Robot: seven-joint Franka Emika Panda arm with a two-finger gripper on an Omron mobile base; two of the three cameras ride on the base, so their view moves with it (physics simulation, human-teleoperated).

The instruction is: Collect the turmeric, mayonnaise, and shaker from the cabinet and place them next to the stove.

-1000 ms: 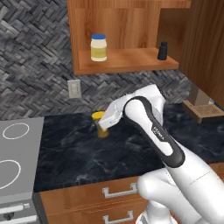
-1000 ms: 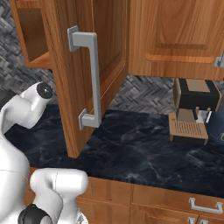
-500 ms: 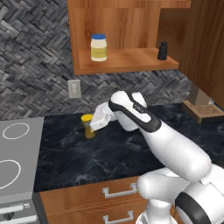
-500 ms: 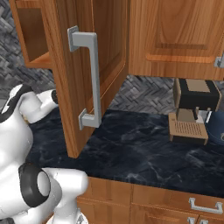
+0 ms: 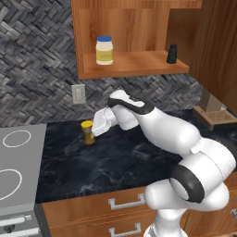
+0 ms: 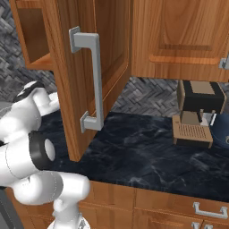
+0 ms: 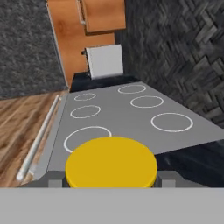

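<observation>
The turmeric, a small jar with a yellow lid, is low over the black counter, right of the stove. My gripper reaches in from the right and is shut on it. In the hand view the jar's yellow lid sits between my fingertips, with the grey stove and its white rings just beyond. The mayonnaise stands on the left of the cabinet shelf. The dark shaker is at the shelf's right end.
The open cabinet door with its grey handle hangs over the counter right of the arm. A coffee machine stands at the counter's right end. A wall outlet is behind the jar. Drawers run below the counter edge.
My arm has swung left and lower along the counter with the turmeric in the gripper, bringing the jar closer to the stove. The mayonnaise and the shaker have not moved.
</observation>
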